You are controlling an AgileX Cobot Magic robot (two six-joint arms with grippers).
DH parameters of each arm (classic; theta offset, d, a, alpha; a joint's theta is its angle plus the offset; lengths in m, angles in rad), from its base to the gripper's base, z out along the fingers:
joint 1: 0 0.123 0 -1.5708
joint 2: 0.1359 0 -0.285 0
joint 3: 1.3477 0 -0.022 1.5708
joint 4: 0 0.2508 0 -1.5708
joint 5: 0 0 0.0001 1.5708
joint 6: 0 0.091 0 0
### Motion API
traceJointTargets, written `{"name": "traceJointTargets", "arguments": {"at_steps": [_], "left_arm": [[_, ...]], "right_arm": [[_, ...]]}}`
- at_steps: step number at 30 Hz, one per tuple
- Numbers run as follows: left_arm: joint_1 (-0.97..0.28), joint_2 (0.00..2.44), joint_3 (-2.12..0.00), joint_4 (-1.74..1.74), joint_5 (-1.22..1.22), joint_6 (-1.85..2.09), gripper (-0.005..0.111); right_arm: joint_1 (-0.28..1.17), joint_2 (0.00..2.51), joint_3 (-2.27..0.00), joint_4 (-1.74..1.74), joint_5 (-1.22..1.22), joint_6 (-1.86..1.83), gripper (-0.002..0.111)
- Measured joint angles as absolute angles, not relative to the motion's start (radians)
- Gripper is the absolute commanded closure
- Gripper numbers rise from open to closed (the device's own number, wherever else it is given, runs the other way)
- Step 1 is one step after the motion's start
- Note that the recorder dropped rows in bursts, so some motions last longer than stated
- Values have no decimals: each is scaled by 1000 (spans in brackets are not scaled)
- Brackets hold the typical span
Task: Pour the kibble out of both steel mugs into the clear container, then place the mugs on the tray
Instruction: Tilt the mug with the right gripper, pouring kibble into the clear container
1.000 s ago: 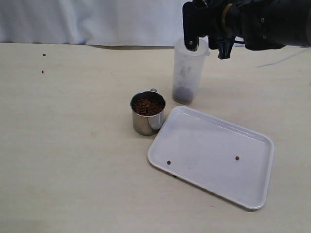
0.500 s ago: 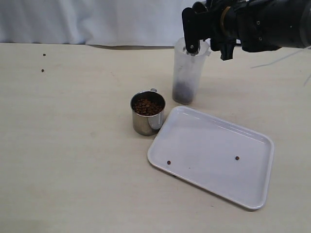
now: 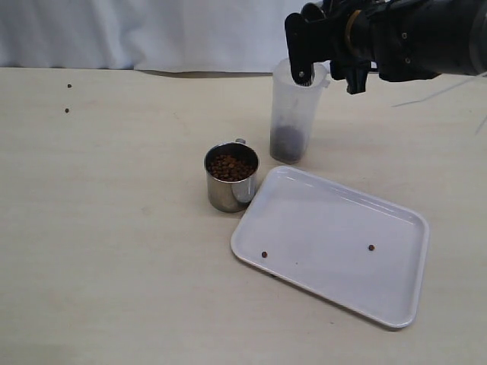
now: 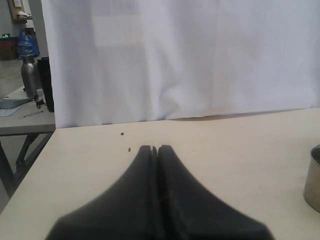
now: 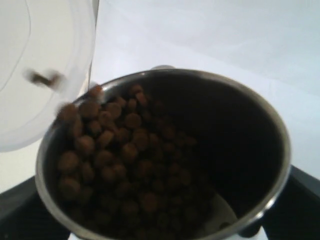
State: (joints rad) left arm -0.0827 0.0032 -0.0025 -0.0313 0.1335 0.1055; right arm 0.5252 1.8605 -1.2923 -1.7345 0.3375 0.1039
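Pouring stage, shown from three cameras. The right claw (image 3: 326, 59) hangs over the mouth of the clear container (image 3: 293, 114), its jaws spread wide and clamped on the held mug (image 5: 240, 135), whose body fills the span between them. Dark finger parts show at either side of that mug in the right wrist view. The held mug is tilted toward the container's rim. Its kibble (image 5: 115, 155) lies banked against the lower lip, and a blurred pellet shows against the translucent wall beside it. In the exterior view the claw hides nearly all of this mug. The clear container stands upright on the table (image 3: 114, 243), just beyond the far left corner of the tray (image 3: 335, 220), with a dark pellet layer (image 3: 286, 143) at its bottom. The standing mug (image 3: 228, 196) is upright and filled with kibble, just beside the tray's left edge; whether the two touch cannot be told. Its handle points away, toward the curtain (image 3: 152, 30). The tray lies flat at a slant and carries only two loose pellets (image 3: 264, 255), well apart. The left claw (image 4: 156, 148) has its fingers pressed together on nothing and is poised above bare tabletop. A few stray pellets (image 3: 66, 112) lie ahead of it, near the table's far left edge.
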Motion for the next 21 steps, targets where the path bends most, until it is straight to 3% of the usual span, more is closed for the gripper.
{"name": "traceJointTargets", "arguments": {"at_steps": [21], "left_arm": [[-83, 3, -2, -31, 134, 105, 107]], "right_arm": [[578, 1860, -1292, -1735, 372, 99, 103]]}}
